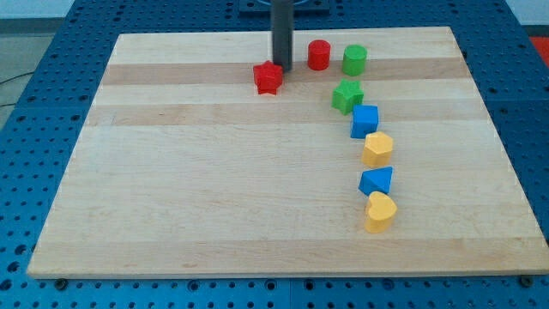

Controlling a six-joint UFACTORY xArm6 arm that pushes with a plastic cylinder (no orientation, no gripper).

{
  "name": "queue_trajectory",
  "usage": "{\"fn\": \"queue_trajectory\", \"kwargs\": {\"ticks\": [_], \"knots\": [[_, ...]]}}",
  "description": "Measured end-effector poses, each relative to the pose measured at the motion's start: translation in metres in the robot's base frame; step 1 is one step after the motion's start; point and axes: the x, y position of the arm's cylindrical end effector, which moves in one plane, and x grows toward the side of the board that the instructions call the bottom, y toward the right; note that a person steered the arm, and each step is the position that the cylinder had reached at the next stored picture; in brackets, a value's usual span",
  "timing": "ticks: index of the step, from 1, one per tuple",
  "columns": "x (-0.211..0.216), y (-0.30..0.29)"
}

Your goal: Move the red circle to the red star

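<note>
The red circle point(319, 54), a short red cylinder, stands near the view's top, right of centre. The red star point(268, 77) lies to its left and slightly lower, a gap apart. My tip point(282, 68) is the lower end of the dark rod that comes down from the view's top. It stands between the two red blocks, right beside the red star's upper right edge and left of the red circle.
A green cylinder point(354, 59) stands just right of the red circle. Below it a curved line runs down: a green star point(347, 95), a blue cube point(364, 120), a yellow hexagon point(377, 148), a blue triangle point(377, 181), a yellow heart point(380, 211).
</note>
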Motion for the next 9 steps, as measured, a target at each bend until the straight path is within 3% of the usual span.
{"fn": "queue_trajectory", "kwargs": {"ticks": [1,2,3,4,6,7,8,9], "knots": [[-0.034,0.011],[-0.035,0.091],[-0.035,0.131],[-0.028,0.13],[0.018,0.05],[0.059,0.042],[0.062,0.063],[0.094,0.069]]}}
